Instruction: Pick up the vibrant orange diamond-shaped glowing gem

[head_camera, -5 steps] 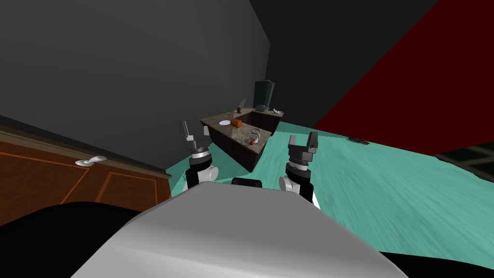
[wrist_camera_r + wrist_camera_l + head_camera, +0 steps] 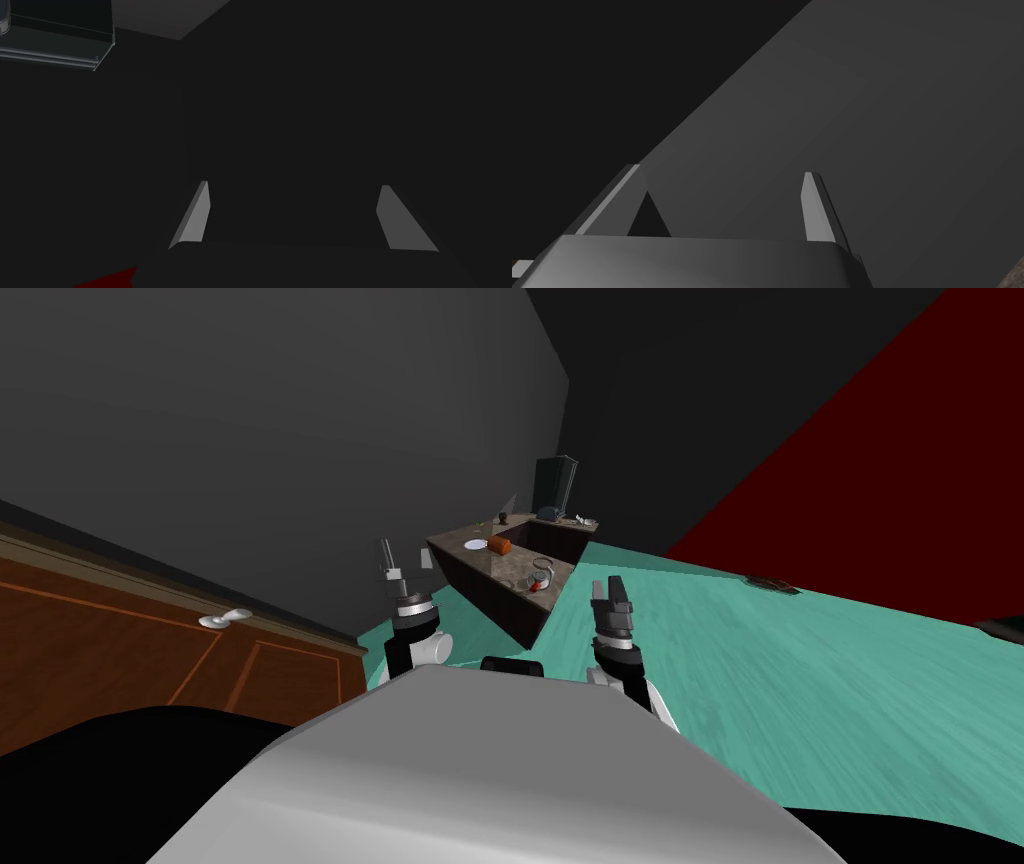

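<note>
teal floor (image 2: 820, 688) spreads wide ahead, with a brown wooden panel (image 2: 120, 658) off to the left. a dark counter (image 2: 487, 591) with a stone top stands well ahead by the grey wall. left gripper (image 2: 386, 556) and right gripper (image 2: 611, 588) are both raised, fingers apart, holding nothing. the orange gem (image 2: 500, 545) sits on the countertop, just beside a white plate (image 2: 476, 545).

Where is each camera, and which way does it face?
Head view: on the head, forward and slightly down to a counter with an orange thing; both arms show.
Left wrist view: on the left hand, along its open left claw, at a grey wall.
Right wrist view: on the right hand, along its open right claw, at a dark wall.
Shared: head view shows both claws too.
</note>
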Robot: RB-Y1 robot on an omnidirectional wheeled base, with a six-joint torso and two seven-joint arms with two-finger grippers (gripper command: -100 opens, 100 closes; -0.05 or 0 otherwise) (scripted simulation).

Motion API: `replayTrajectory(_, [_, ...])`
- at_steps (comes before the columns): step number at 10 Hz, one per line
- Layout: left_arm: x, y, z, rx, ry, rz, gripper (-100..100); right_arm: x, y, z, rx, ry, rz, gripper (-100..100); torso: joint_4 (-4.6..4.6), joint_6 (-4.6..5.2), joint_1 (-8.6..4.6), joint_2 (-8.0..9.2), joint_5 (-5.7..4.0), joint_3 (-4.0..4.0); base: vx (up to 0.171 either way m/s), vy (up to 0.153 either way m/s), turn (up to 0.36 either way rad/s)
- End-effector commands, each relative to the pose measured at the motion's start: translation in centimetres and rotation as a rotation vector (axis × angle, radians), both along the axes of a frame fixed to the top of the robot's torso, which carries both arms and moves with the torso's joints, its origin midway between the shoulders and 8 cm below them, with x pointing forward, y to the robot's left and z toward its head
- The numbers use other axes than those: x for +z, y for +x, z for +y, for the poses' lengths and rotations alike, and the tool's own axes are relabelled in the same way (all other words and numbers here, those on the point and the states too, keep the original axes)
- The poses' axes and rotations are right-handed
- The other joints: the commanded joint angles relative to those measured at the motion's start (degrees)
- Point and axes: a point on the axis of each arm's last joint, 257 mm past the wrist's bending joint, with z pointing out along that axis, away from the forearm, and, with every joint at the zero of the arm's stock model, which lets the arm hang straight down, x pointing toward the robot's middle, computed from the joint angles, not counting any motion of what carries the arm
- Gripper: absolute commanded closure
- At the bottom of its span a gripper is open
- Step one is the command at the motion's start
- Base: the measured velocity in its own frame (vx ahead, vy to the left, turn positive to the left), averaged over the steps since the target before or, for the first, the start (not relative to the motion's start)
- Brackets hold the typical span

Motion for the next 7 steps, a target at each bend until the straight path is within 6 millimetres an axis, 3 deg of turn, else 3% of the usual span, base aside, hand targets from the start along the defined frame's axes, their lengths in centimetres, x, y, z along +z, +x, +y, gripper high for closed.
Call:
replayTrajectory(1, [0.0, 0.0, 0.0, 0.000, 0.000, 0.000, 0, -2.1, 0.0, 0.1, -0.020, -0.090, 0.059, -100, 0.00, 0.00, 0.00, 0.00, 0.00, 0.00, 0.104, 0.230, 0.114])
replayTrajectory(2, [0.0, 0.0, 0.0, 0.000, 0.000, 0.000, 0, -2.1, 0.0, 0.2, -0.021, -0.099, 0.060, -100, -0.01, 0.00, 0.15, -0.04, 0.03, -0.03, 0.060, 0.149, 0.010])
replayTrajectory(4, [0.0, 0.0, 0.0, 0.000, 0.000, 0.000, 0, -5.3, -0.3, 0.2, -0.044, -0.219, 0.140, -100, 0.03, 0.00, -0.18, 0.18, -0.03, 0.09, 0.047, 0.144, 0.096])
replayTrajectory(5, [0.0, 0.0, 0.0, 0.000, 0.000, 0.000, 0, -5.4, -0.3, 0.3, -0.044, -0.229, 0.140, -100, 0.03, 0.00, -0.07, 0.15, -0.01, 0.09, 0.066, 0.132, 0.029])
replayTrajectory(6, [0.0, 0.0, 0.0, 0.000, 0.000, 0.000, 0, -7.1, -0.6, 0.2, -0.054, -0.292, 0.183, -100, 0.03, 0.01, -0.18, 0.12, -0.03, 0.07, 0.089, 0.148, 0.081])
replayTrajectory(7, [0.0, 0.0, 0.0, 0.000, 0.000, 0.000, 0, -7.2, -0.6, 0.3, -0.055, -0.298, 0.183, -100, 0.01, 0.00, -0.13, 0.05, -0.03, 0.03, 0.076, 0.121, 0.040])
